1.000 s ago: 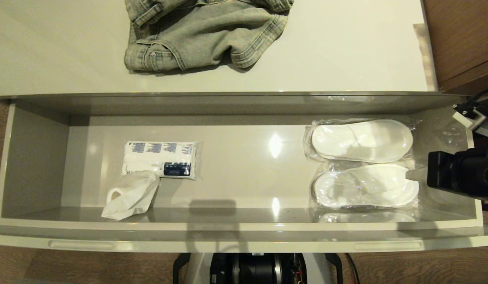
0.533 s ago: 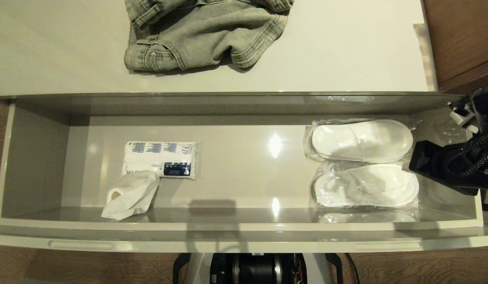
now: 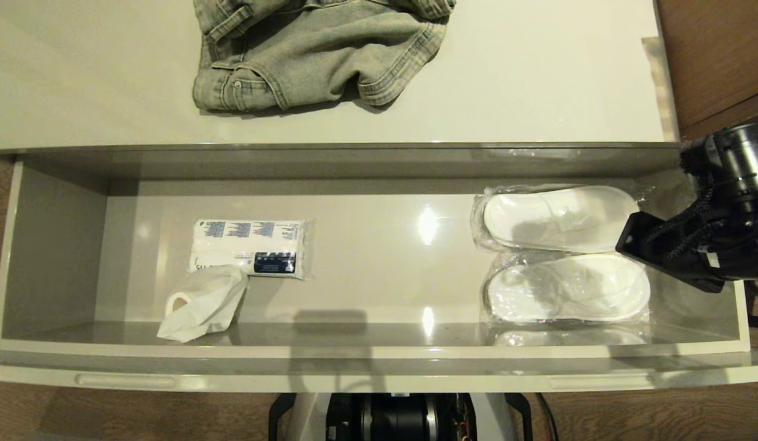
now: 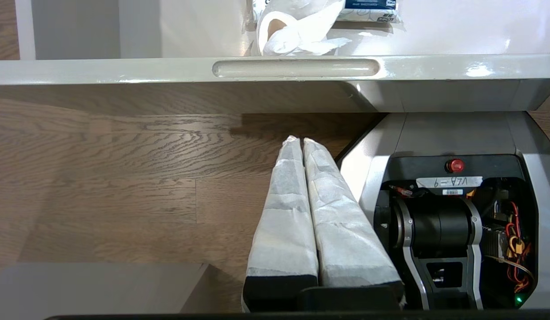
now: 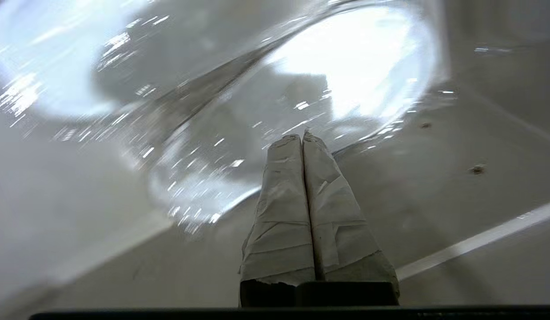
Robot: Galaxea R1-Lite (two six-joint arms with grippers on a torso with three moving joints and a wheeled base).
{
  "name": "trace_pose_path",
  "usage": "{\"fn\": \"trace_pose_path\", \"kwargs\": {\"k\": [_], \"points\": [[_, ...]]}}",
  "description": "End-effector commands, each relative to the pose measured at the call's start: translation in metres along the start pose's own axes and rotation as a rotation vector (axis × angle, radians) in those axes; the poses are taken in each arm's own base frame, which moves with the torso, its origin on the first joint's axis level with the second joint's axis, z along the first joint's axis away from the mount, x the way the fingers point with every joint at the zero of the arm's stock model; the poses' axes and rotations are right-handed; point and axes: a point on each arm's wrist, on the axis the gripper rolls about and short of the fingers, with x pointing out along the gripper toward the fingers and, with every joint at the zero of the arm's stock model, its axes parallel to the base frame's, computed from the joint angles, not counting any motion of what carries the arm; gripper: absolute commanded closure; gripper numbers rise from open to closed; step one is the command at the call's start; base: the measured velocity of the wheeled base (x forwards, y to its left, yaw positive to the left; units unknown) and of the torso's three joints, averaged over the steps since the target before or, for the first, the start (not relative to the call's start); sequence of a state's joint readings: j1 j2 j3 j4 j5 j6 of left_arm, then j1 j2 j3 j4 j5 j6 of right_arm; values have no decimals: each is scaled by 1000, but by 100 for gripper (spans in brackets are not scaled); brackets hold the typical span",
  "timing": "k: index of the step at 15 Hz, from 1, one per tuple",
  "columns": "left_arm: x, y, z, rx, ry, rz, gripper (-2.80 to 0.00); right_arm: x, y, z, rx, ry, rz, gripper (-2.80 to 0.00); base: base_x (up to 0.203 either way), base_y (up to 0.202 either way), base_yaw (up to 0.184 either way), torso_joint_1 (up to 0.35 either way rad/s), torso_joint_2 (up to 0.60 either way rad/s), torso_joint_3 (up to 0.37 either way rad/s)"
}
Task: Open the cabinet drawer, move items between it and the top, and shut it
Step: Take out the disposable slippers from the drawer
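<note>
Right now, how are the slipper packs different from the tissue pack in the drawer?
The slipper packs are clear bags showing plain white slippers; the tissue pack is white with blue print. The slipper packs lie at the drawer's right end, side by side; the tissue pack lies left of middle, touching a crumpled tissue. There are two slipper packs but one tissue pack. All lie flat on the drawer floor.

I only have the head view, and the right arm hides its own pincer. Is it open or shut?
Observer: Shut. In the right wrist view the right pincer has its taped fingers pressed together, holding nothing.
Operator: What's at its tips?
Observer: The crinkly clear bag of a flat white slipper pack; contact I cannot tell.
Operator: And the other arm?
Observer: The left pincer is shut too, parked below the grey drawer front over brown wooden floor.
</note>
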State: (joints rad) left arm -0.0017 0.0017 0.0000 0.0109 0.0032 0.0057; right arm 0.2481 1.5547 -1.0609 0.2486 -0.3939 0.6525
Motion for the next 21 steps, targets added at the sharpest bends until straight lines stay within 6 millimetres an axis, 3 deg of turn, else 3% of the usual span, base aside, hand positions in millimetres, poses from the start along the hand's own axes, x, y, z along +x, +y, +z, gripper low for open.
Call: {"fn": "trace_pose_path", "kwargs": {"k": [1,7,11,12,15,21], "points": [[0,0,0,0,0,0,0,20,7,-3,6,8,-74,0,0,0,0,0,0,0],[0,0,0,0,1,0,0,35,16,0,35,0,-96,0,0,0,0,0,0,0],[0,0,0,0,0,0,0,38,15,14,67,-28,-99,0,0,0,0,0,0,0],[0,0,0,0,0,0,0,39,16,14,67,-28,-100,-280,0,0,0,0,0,0],[0,0,0,0,1,0,0,40,14,18,86,-31,-100,-280,0,0,0,0,0,0],[0,0,0,0,1,0,0,56,-18,45,207,45,-62,-280,0,0,0,0,0,0]]}}
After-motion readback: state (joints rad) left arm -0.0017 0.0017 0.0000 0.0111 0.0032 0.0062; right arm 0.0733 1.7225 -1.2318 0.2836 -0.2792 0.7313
